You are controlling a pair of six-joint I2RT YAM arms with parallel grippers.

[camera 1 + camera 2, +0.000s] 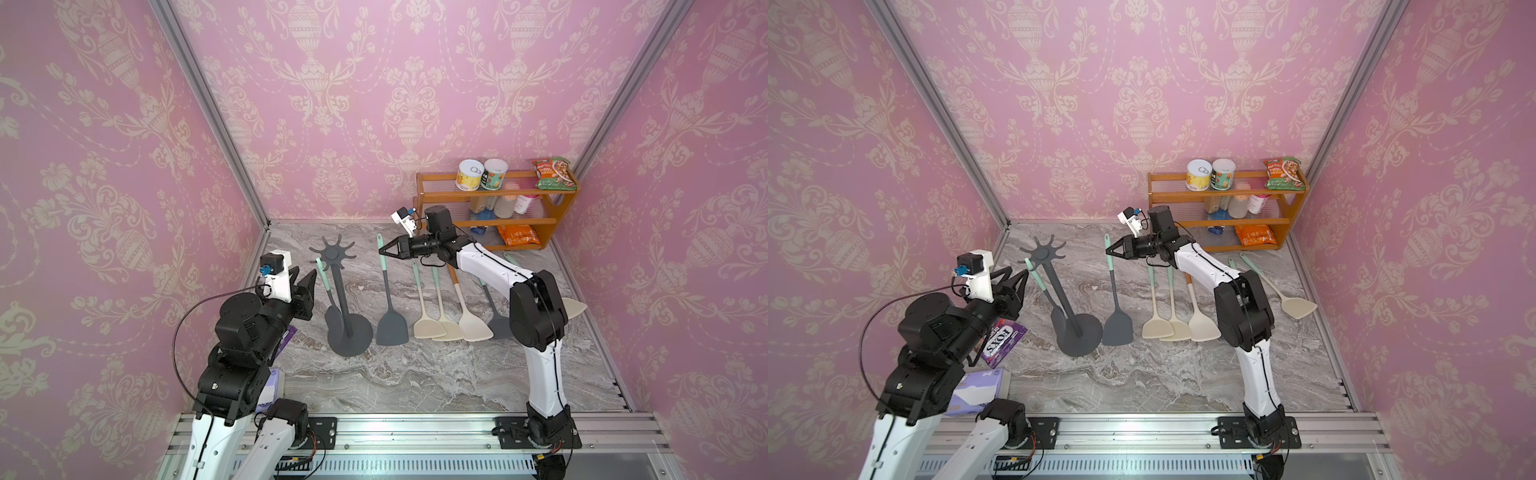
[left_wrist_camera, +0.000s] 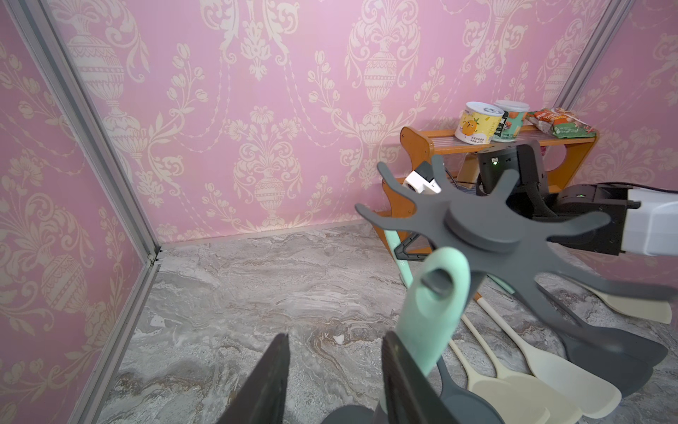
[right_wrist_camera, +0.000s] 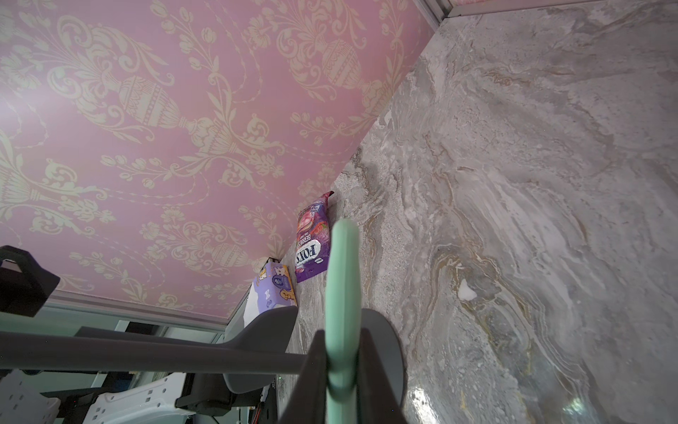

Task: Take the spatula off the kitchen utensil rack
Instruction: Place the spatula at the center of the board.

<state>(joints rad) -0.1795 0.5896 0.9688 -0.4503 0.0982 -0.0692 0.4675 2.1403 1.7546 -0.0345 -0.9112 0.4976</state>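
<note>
The spatula [image 1: 392, 328], with a mint handle, grey shaft and flat dark grey blade, hangs upright, off the kitchen utensil rack [image 1: 353, 338]. Its handle stands clear of the rack's star-shaped crown and its blade is low, just beside the round base. Whether the blade touches the tabletop cannot be told. The right gripper [image 1: 384, 250] is clenched on the mint handle close to its top. The right wrist view shows the handle [image 3: 343, 264] pinched between the two dark fingers [image 3: 315, 352].

On the rack's far side, another mint-handled utensil [image 1: 321, 272] hangs by its hole from one hook. The left gripper [image 1: 303, 276] hovers at that handle with its jaws apart and nothing between them. In the left wrist view the handle [image 2: 434, 304] passes just beside and behind one finger [image 2: 400, 370].

The tabletop [image 1: 415, 374] is grey veined marble. Three cream spatulas [image 1: 432, 328] lie side by side near the held blade. A dark one [image 1: 498, 324] and another cream one [image 1: 575, 307] lie partly under the right arm.

An orange wooden shelf [image 1: 552, 224] stands in the far corner with two cans [image 1: 470, 175], a green packet [image 1: 552, 173] and an orange packet [image 1: 517, 235]. By the left arm lie a purple sweets bag [image 1: 1003, 336] and a lilac pack [image 1: 980, 390]. Pink damask wallpaper [image 1: 374, 104] covers the walls, and an aluminium rail [image 1: 415, 432] carries both arm bases.
</note>
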